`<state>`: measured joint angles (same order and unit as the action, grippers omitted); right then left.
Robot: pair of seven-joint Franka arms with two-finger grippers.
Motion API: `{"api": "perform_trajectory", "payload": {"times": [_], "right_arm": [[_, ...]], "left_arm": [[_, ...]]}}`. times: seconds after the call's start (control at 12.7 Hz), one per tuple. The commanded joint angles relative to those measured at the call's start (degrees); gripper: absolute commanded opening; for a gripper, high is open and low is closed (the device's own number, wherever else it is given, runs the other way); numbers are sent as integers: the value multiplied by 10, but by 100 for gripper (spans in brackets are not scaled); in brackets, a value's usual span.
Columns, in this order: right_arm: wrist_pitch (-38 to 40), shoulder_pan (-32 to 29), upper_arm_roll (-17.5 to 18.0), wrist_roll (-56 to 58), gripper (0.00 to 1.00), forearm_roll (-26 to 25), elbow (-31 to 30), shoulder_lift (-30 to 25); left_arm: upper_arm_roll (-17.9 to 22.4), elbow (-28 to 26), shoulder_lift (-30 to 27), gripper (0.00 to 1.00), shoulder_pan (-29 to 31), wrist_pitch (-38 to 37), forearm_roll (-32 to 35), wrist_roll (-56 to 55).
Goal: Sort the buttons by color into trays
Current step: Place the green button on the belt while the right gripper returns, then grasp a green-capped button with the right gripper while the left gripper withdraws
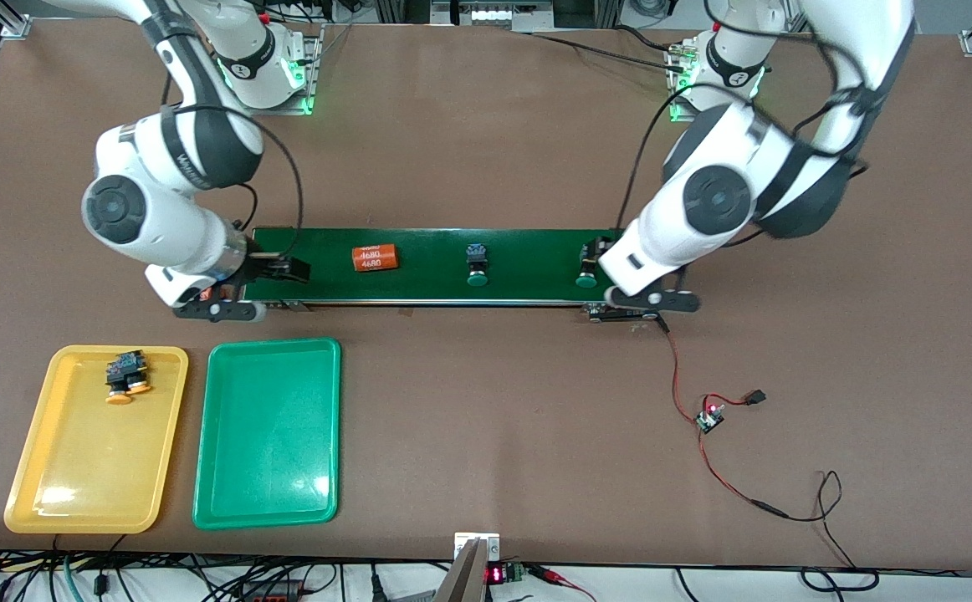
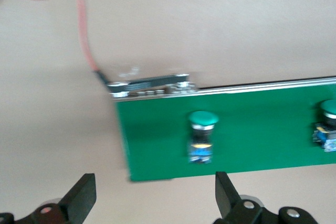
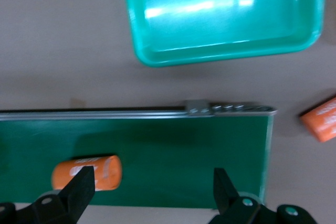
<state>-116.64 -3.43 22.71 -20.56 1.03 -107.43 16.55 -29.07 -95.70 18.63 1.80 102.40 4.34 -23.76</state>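
Two orange-yellow buttons [image 1: 128, 376] lie in the yellow tray [image 1: 89, 460]. The green tray [image 1: 268, 435] beside it holds nothing and also shows in the right wrist view [image 3: 220, 14]. Two green buttons sit on the conveyor belt: one mid-belt [image 1: 476, 266] [image 2: 328, 129], and one at the left arm's end [image 1: 588, 269] [image 2: 202, 135], partly hidden by that arm. My left gripper [image 1: 599, 255] [image 2: 153, 195] is open and empty over that end of the belt, by the green button there. My right gripper [image 1: 285, 269] [image 3: 152, 190] is open and empty over the belt's other end.
The dark-green conveyor belt [image 1: 436, 280] [image 3: 173, 156] carries an orange cylinder marked 4680 [image 1: 376, 257] [image 3: 86, 172]. A second orange cylinder [image 3: 320, 119] lies on the table by the belt's end. A red wire with a small board [image 1: 710, 415] lies toward the left arm's end.
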Motion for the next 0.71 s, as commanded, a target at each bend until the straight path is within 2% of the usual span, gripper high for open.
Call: {"api": "perform_trajectory", "payload": {"times": [0.0,0.16,0.31,0.55,0.63], "right_arm": [[-16,16,2,-22,100,13,-17,-7],[-31,35,3,-40,100,43,-17,-1],[-51,65,3,-62,100,43,-16,11],[-101,112,2,-117,100,16,-16,33],[-117,129,2,-150,100,-27,-17,33]], "left_arm": [[82,-53,-89,100,4,-12,-4,136],[142,-55,-125,100,0,-28,-5,221],[191,-49,-162,100,-2,-39,-7,233],[233,-50,-210,100,-7,-66,-54,234],[244,-55,-227,100,-15,-77,-54,233]]}}
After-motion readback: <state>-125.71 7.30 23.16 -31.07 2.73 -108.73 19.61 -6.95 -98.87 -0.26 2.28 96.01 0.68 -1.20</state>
